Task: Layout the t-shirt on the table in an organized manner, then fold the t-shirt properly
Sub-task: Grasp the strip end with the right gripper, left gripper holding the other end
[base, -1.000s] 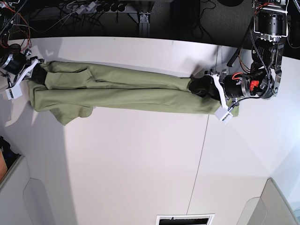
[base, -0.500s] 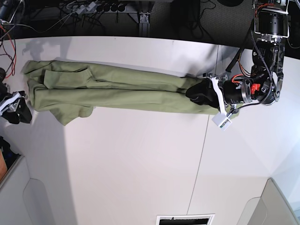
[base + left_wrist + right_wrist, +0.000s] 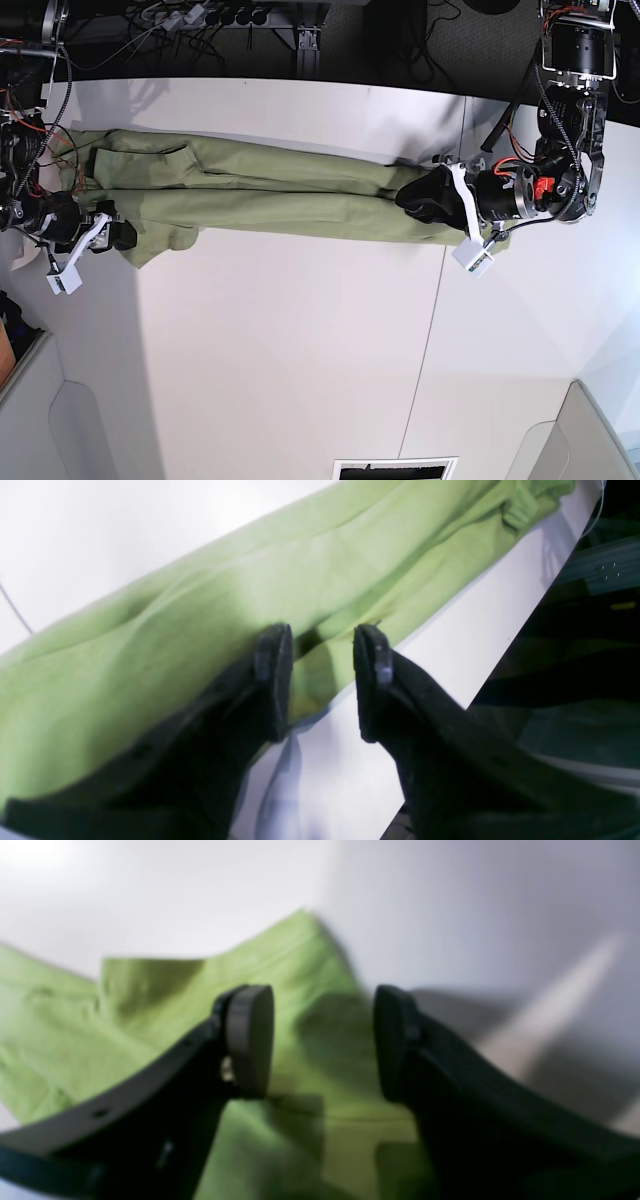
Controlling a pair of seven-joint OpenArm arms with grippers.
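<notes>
Since the earlier base picture, the right arm's fingers (image 3: 118,236) have let go of the cloth's far left corner and now sit at its near left corner, while the left arm's fingers (image 3: 418,200) stay over the right end.

Base view: a plain olive-green short-sleeved cotton t-shirt (image 3: 260,195) lies stretched into a long narrow band across the far part of the large flat white matte bench (image 3: 290,340). A thin dark seam line (image 3: 425,340) runs from the shirt's right end toward the near edge.

Left wrist view: two black fingers (image 3: 322,680) stand apart with a clear gap, gripping nothing. The left one lies over the green t-shirt (image 3: 200,610); the right one is over bare white bench (image 3: 430,645), near its edge.

Right wrist view: the picture is blurred. Two black fingers (image 3: 325,1040) are spread wide, holding nothing, with a corner of the green t-shirt (image 3: 150,1015) below and between them. White bench (image 3: 450,915) lies beyond.
</notes>
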